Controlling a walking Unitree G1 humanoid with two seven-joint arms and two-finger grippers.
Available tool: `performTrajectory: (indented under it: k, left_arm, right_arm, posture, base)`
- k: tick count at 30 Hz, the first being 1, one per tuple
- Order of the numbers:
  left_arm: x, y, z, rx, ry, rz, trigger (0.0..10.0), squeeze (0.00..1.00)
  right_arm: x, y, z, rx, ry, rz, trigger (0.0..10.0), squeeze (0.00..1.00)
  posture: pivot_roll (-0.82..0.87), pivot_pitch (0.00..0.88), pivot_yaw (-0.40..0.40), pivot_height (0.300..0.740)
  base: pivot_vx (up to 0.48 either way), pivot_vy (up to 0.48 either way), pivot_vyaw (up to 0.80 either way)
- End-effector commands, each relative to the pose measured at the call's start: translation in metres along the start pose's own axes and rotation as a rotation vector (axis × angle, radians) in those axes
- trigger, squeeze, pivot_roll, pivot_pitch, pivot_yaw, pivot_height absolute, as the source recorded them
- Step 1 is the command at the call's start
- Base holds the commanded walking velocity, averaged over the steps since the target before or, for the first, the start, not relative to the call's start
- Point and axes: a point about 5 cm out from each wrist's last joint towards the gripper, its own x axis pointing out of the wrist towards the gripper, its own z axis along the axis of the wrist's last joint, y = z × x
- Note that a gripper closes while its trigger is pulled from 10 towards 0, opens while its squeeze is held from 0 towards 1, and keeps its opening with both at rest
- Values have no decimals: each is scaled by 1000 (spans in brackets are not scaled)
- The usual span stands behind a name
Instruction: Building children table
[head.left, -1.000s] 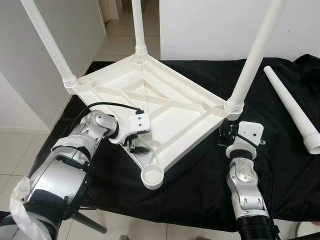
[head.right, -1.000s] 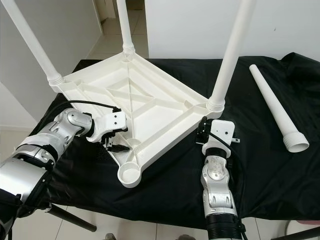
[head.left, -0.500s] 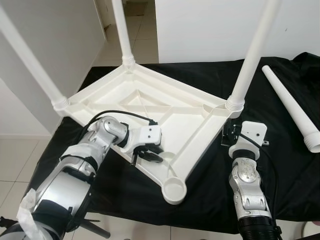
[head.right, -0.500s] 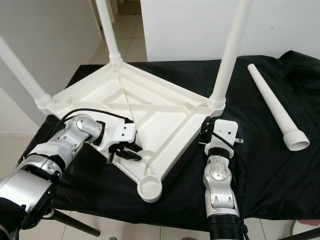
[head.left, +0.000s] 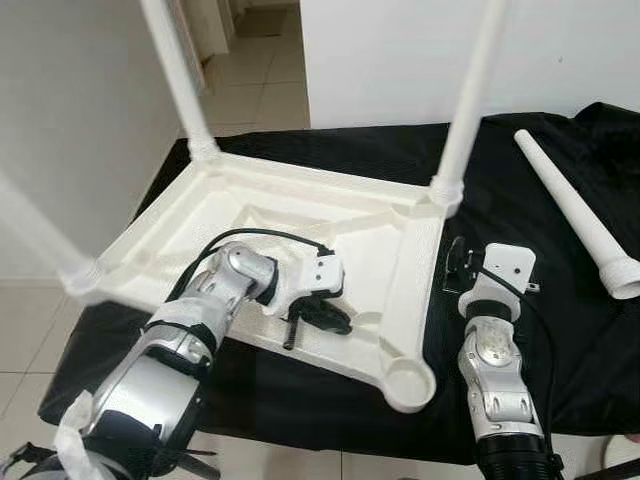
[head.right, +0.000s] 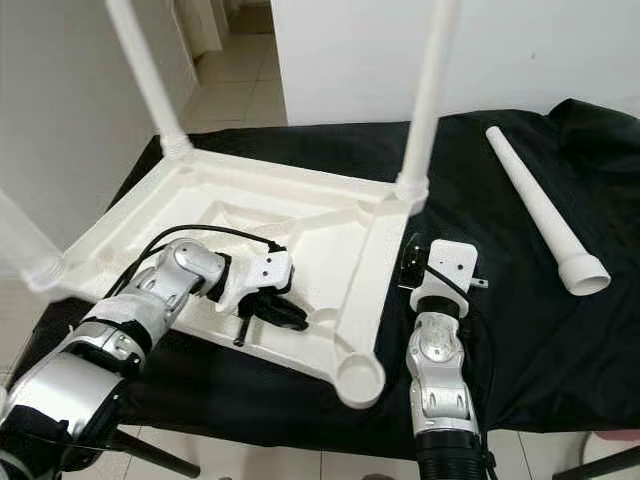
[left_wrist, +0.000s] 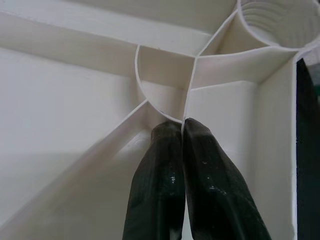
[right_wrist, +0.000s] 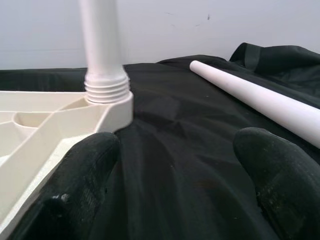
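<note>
Table (head.left: 300, 215) lay upside down, left hand (left_wrist: 183, 131) pinching an inner rib; right hand (right_wrist: 175, 170) spread just beside its corner.

The room is bright with soft, even light. The near table leg (head.left: 40, 240) looks blurry. Up close, the black fingers (right_wrist: 85, 185) look soft and fuzzy.

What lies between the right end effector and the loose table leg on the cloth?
Only bare black cloth lies between the open right end effector and the loose leg, as the right wrist view shows.
</note>
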Motion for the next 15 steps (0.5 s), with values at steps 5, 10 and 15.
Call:
performTrajectory:
  k: [5,10,15]
  left_arm:
    - [-9,30,3,-108,-84,549,1098,0]
    - [-10,37,11,-129,-108,634,0,0]
    - [-3,39,35,-156,-235,647,10000,0]
  right_arm:
    - [-2,4,-2,8,20,3,10000,0]
    - [-1,4,-2,9,21,7,10000,0]
    - [1,6,-1,11,18,9,10000,0]
  posture:
    - [-124,0,130,740]
    - [-117,0,126,740]
    - [-116,0,122,740]
  base:
    - [0,0,0]
    - [0,0,0]
    - [0,0,0]
